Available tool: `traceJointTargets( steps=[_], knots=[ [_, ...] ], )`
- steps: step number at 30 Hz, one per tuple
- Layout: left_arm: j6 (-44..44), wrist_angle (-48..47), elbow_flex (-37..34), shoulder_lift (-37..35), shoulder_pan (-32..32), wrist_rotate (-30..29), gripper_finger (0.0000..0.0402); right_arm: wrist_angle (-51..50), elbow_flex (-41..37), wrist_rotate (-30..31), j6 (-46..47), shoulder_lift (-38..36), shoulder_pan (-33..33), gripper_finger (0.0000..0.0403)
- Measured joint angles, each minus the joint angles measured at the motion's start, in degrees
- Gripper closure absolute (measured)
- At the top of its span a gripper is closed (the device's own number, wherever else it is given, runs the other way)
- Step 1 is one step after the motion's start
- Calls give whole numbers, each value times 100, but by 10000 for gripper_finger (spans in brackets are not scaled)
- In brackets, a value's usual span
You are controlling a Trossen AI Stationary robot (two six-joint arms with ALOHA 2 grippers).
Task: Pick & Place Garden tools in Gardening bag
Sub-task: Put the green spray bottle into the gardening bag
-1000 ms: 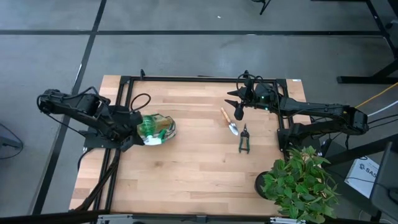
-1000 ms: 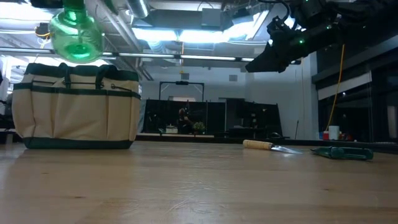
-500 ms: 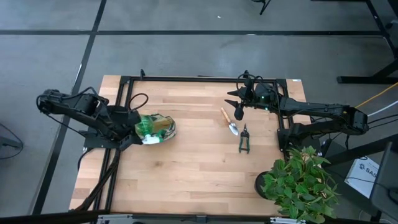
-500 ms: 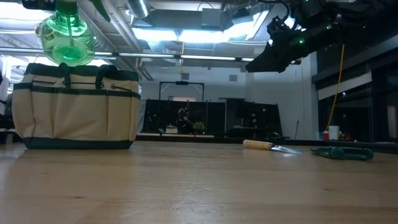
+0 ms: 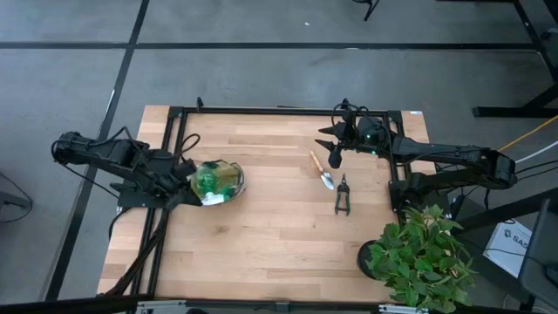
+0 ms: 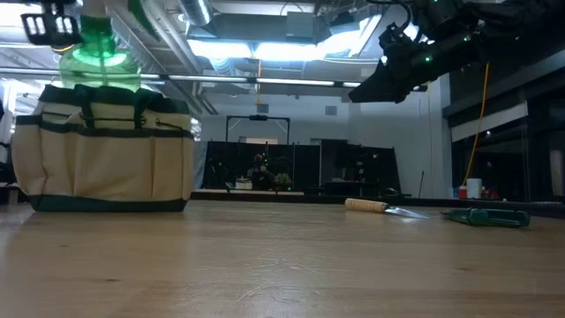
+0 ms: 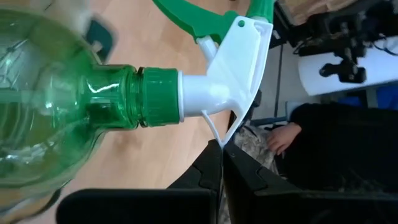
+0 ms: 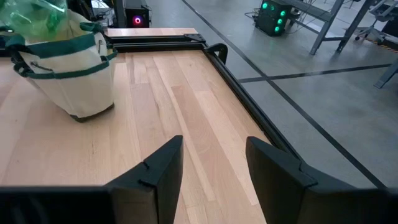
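- The left gripper (image 5: 187, 181) hung over the left part of the tabletop (image 5: 261, 235) in the high view, its fingers (image 7: 205, 177) pressed together on the thin back end of the spray bottle's white head.
- In the left wrist view the bottle's green neck and white spray head filled the frame, with the thin back end of the head pinched between the two dark fingers.
- The spray bottle sat directly above the open mouth of the gardening bag (image 6: 104, 150) — in the low view, at upper left, its green body showed just over the bag's rim; whether it touched the fabric could not be told.
- The bag stood upright at the left of the tabletop, cream with dark green trim and handles.
- The right gripper (image 5: 334, 157) hovered in the air at upper right of centre in the high view, its fingers (image 8: 160, 171) spread apart and holding nothing.
- Just below it in the high view lay the trowel (image 5: 322, 170) and beside that the pruning shears (image 5: 342, 195) — both flat on the wood, near each other but apart.
- A potted plant (image 5: 418, 257) stood at the lower right corner of the tabletop.
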Motion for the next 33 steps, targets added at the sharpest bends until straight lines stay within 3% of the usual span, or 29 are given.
traceJointTargets(
  steps=[9,20,33],
  knots=[
    [-552,220,-785,-640,3,118,400,0,0,-2,2,2,2,224],
    [-371,244,-1009,-848,3,76,391,0,0,-2,2,1,2,224],
    [-62,519,-1009,-959,3,-4,320,0,0,-2,2,1,2,224]
  ],
)
